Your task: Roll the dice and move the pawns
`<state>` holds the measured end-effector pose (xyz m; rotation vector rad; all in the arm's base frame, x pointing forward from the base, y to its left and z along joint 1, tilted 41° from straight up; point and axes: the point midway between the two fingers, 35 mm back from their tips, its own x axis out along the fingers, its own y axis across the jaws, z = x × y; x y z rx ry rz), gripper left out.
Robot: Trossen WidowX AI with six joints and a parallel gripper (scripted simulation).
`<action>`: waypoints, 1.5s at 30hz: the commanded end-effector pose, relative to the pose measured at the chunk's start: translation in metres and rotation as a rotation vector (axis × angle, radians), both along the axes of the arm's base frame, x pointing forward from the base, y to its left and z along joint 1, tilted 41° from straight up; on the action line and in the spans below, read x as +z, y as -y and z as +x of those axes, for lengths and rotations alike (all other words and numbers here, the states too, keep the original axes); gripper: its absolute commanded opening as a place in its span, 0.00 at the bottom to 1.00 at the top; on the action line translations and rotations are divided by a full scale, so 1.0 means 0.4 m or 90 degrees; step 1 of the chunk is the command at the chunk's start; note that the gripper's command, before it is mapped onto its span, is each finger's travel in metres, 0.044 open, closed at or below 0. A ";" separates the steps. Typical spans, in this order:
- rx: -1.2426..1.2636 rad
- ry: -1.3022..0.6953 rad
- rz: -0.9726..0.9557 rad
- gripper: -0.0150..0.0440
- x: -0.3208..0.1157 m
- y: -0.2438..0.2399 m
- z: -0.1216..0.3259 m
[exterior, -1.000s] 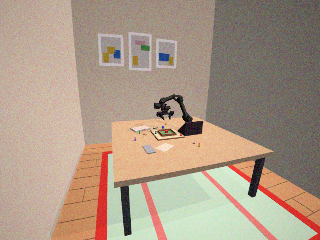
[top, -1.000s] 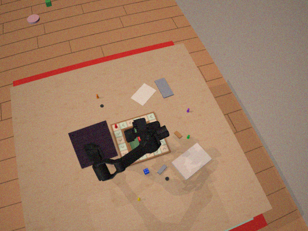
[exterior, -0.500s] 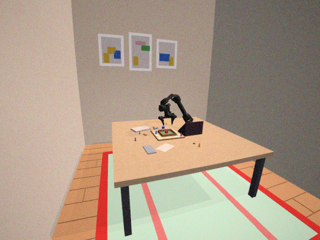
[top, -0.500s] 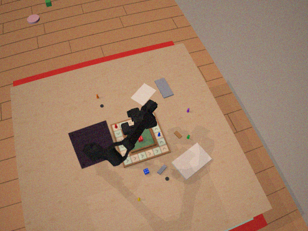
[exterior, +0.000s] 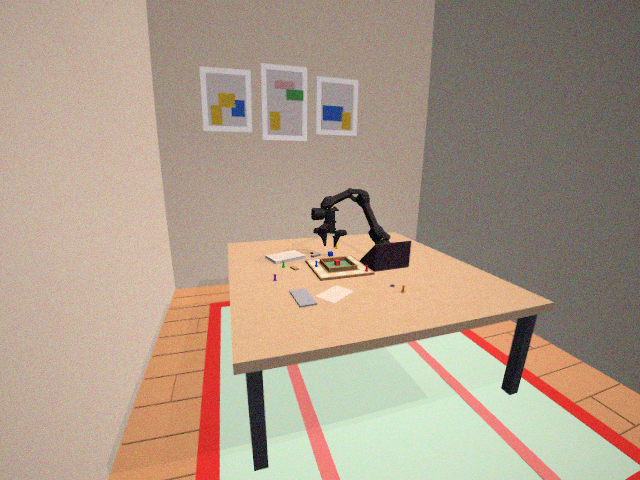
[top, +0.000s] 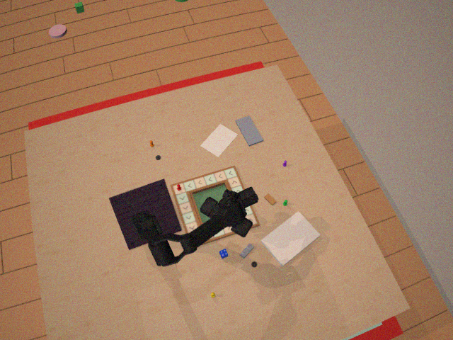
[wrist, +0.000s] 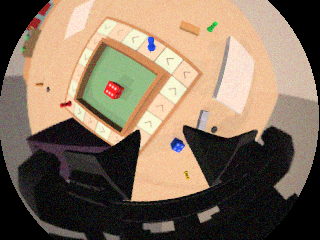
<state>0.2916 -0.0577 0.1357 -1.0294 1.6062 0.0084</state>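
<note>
The red die (exterior: 337, 262) (wrist: 114, 90) is in the green-floored tray (top: 204, 195) (wrist: 100, 65), showing rows of pips on top. The blue die (top: 223, 253) (exterior: 330, 253) (wrist: 177, 145) is on the table outside the board (top: 181, 197) (wrist: 161, 107). The red pawn (top: 178, 187) (exterior: 367, 268) (wrist: 66, 104) stands on a corner square. The blue pawn (exterior: 316, 263) (wrist: 151, 44) stands on a side square; the arm hides it in the top view. My gripper (exterior: 330, 246) (wrist: 162, 130) is open and empty, above the board area.
A dark purple block (top: 146, 205) (exterior: 390, 256) stands beside the board. A white box (top: 290, 237) (wrist: 236, 77), a grey bar (top: 246, 251), an orange-brown block (top: 270, 199), and green (top: 285, 202), purple (top: 284, 163), yellow (top: 212, 295) and orange (top: 151, 144) pawns lie around.
</note>
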 end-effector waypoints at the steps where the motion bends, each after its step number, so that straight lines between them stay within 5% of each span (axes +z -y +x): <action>1: -0.231 0.178 -0.020 0.72 0.078 0.139 -0.062; 45: -0.298 0.234 -0.030 0.72 0.000 0.280 -0.090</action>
